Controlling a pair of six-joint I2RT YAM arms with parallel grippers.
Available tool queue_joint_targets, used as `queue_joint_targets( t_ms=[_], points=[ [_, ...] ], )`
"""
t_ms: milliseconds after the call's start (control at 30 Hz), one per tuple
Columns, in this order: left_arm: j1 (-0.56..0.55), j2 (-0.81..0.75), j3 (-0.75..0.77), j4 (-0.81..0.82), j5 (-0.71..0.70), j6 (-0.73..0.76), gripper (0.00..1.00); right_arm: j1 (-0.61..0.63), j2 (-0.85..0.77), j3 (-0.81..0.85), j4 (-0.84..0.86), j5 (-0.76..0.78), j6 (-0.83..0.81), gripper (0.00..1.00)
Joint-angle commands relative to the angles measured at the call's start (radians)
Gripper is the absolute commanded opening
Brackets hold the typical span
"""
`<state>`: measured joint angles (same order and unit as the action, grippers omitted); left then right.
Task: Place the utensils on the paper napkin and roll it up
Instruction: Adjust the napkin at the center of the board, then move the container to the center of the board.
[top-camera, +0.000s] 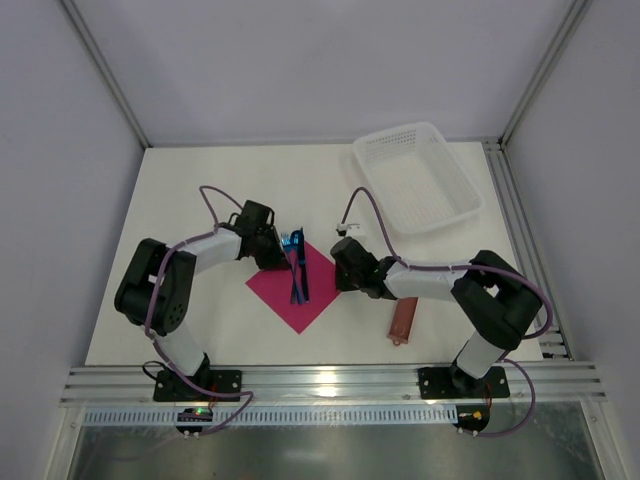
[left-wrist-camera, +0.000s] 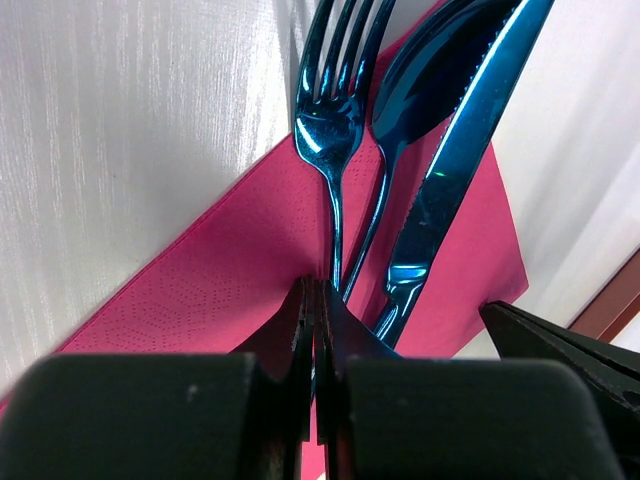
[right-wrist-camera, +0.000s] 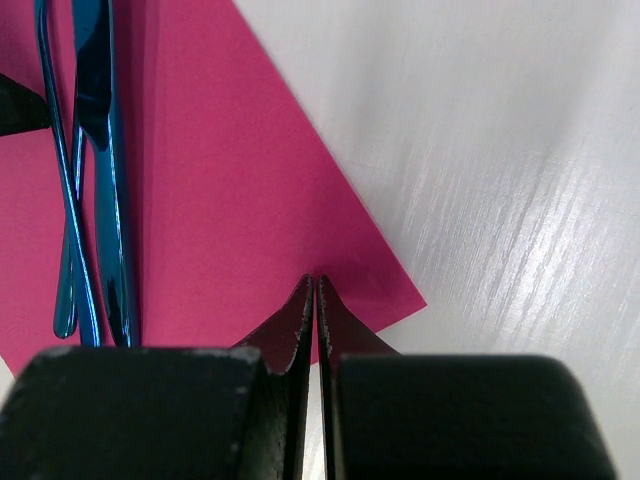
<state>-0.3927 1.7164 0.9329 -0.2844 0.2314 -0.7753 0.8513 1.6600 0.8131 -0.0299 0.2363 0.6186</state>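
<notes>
Thin, soft napkin (top-camera: 285, 297) under light, slick utensils (top-camera: 299, 272) — probably best taken by a corner — with left fingers (left-wrist-camera: 290, 335) and right fingers (right-wrist-camera: 296, 322) each pressed together (at its opposite edges).

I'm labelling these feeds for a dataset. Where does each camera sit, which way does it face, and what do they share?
Top external: above and behind the arms, looking down on the table; both arms show.
Left wrist: behind the left gripper, looking along its shut jaws at the utensils.
Right wrist: behind the right gripper, looking along its shut jaws at a corner of the paper napkin.
Shared: all three show napkin and utensils.
</notes>
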Motion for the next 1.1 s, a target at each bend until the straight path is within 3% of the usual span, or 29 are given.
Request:
queue_joint_targets(
  t_ms=[0,167,400,667,867,967,1067],
  points=[
    [-0.011,-0.015,0.024,0.048,-0.015,0.002,0.0,-0.012,-0.005,-0.019,-0.005,0.04,-0.028,0.04],
    [-0.017,-0.058,0.012,0.019,-0.027,-0.001,0.0,-0.021,-0.017,-0.022,-0.024,0.073,-0.042,0.04],
    [-0.015,-0.201,-0.016,-0.09,-0.147,0.001,0.0,-0.026,-0.098,0.009,-0.117,0.093,-0.079,0.04],
    [-0.017,-0.411,-0.066,-0.144,-0.179,0.01,0.01,-0.047,-0.229,-0.06,-0.307,0.089,0.061,0.04],
    [-0.017,-0.537,-0.15,-0.156,-0.168,-0.005,0.14,-0.106,-0.319,-0.172,-0.349,0.1,0.116,0.04],
    [-0.017,-0.593,-0.193,-0.174,-0.165,-0.013,0.29,-0.142,-0.345,-0.215,-0.367,0.119,0.132,0.04],
    [-0.015,-0.623,-0.233,-0.185,-0.181,-0.018,0.32,-0.178,-0.356,-0.238,-0.387,0.136,0.138,0.04]
  ],
)
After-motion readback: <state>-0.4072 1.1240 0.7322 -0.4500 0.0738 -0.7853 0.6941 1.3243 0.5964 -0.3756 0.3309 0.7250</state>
